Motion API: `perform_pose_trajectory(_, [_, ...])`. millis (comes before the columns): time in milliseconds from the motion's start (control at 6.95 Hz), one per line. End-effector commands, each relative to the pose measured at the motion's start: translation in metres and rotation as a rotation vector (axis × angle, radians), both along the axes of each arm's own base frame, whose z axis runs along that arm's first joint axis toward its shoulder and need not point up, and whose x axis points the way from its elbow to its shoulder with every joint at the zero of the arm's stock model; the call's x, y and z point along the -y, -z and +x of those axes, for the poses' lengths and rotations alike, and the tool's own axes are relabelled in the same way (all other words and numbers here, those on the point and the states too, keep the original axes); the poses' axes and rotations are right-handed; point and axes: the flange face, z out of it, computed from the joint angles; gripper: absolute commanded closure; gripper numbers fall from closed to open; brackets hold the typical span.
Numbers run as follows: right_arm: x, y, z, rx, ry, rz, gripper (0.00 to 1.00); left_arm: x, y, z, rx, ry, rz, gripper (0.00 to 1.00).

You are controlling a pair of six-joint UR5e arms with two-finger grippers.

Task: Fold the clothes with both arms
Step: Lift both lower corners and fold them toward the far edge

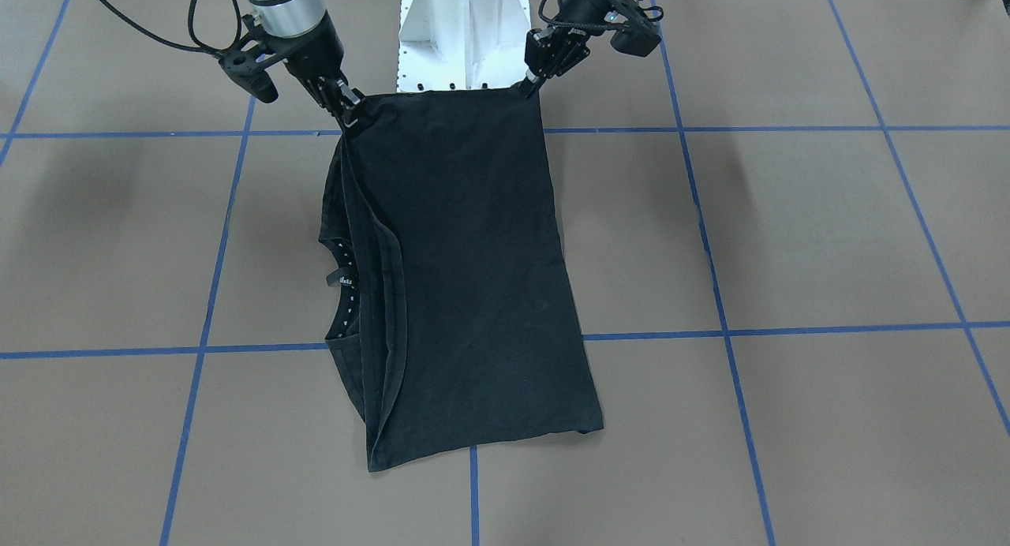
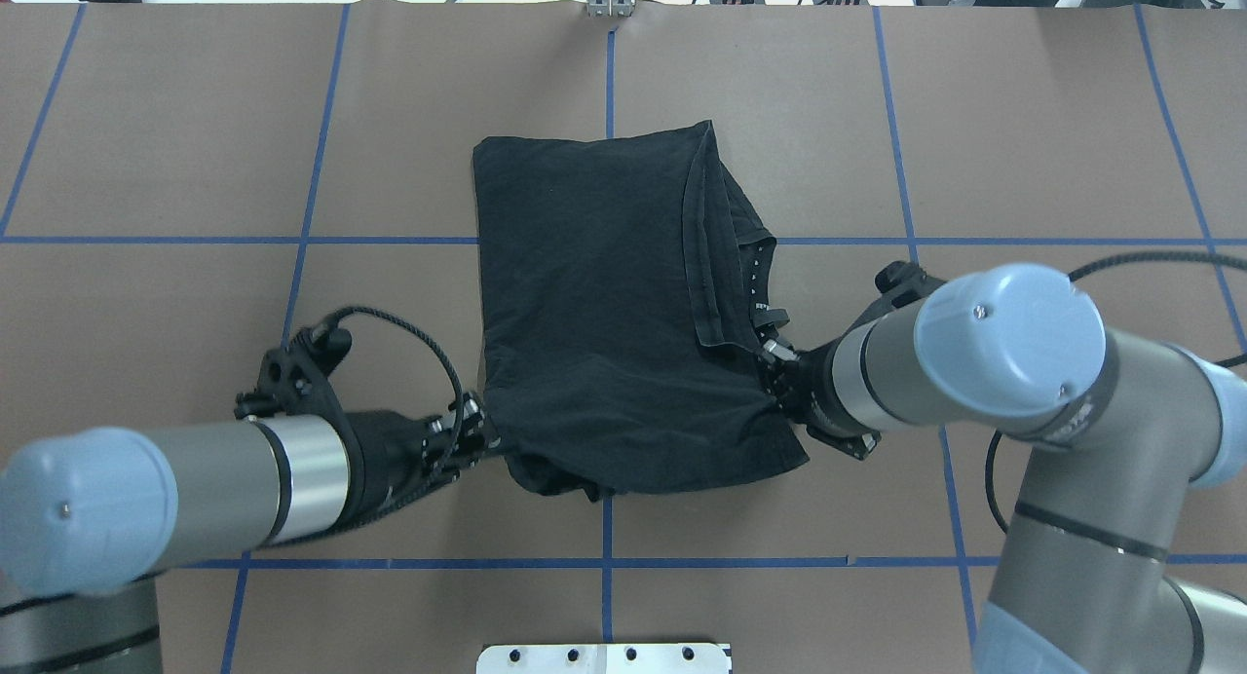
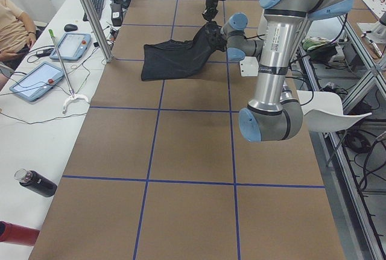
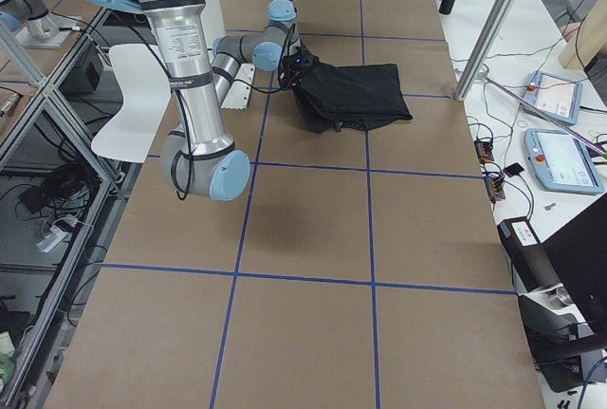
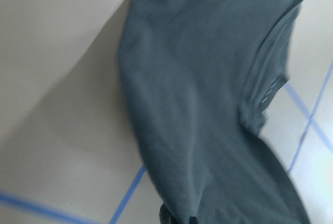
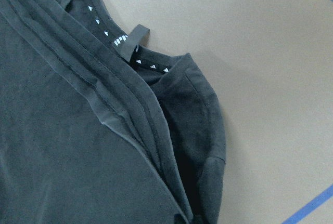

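Note:
The black T-shirt (image 1: 465,278) lies folded lengthwise on the brown table, plain side up, with no print showing. Its collar with a label (image 6: 132,42) sits along the fold on my right side (image 2: 755,275). My left gripper (image 1: 527,88) is shut on the shirt's near corner (image 2: 482,438). My right gripper (image 1: 351,112) is shut on the other near corner (image 2: 774,362). Both hold the near edge lifted above the table, and it stretches taut between them in the front-facing view. The far end rests on the table (image 2: 585,158). The shirt fills about half of the left wrist view (image 5: 208,104).
The white pedestal base (image 1: 461,33) stands just behind the held edge. Blue tape lines (image 1: 473,499) grid the table. Beside the table's far side are two tablets (image 3: 69,46), a metal post (image 3: 90,15), a dark bottle (image 3: 36,183) and a seated operator (image 3: 15,25).

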Motion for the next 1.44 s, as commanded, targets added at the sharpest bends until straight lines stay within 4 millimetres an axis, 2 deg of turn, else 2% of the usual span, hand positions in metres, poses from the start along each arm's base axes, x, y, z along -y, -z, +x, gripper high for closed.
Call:
perform_pose_trajectory(0, [0.089, 0.020, 0.013, 0.010, -0.036, -0.003, 1.00, 0.080, 0.015, 0.003, 0.055, 0.054, 0.028, 1.00])
perform_pose_trajectory(144, [0.126, 0.020, 0.015, 0.004, -0.037, -0.009, 1.00, 0.120, 0.004, 0.008, 0.103, 0.102, 0.039, 1.00])
perform_pose_trajectory(432, [0.198, 0.023, -0.007, -0.055, -0.051, -0.008, 1.00, 0.184, -0.014, 0.005, 0.193, 0.158, 0.069, 1.00])
perform_pose_trajectory(575, [0.226, 0.016, -0.020, -0.074, -0.053, -0.006, 1.00, 0.221, -0.023, 0.011, 0.233, 0.179, 0.070, 1.00])
perform_pose_trajectory(719, [0.250, -0.001, -0.029, -0.056, -0.065, 0.010, 1.00, 0.257, -0.041, 0.015, 0.224, 0.205, 0.096, 1.00])
perform_pose_trajectory(863, [0.282, -0.012, -0.047, -0.064, -0.062, 0.026, 1.00, 0.283, -0.067, 0.020, 0.227, 0.208, 0.126, 1.00])
perform_pose_trajectory(1007, [0.315, -0.011, -0.067, -0.090, -0.040, 0.046, 1.00, 0.313, -0.073, 0.019, 0.263, 0.221, 0.143, 1.00])
perform_pose_trajectory(1151, [0.354, -0.023, -0.082, -0.099, -0.024, 0.106, 1.00, 0.351, -0.085, 0.022, 0.298, 0.237, 0.169, 0.68])
perform_pose_trajectory(1295, [0.385, -0.042, -0.080, -0.112, -0.042, 0.171, 0.01, 0.379, -0.106, 0.028, 0.313, 0.245, 0.221, 0.26])
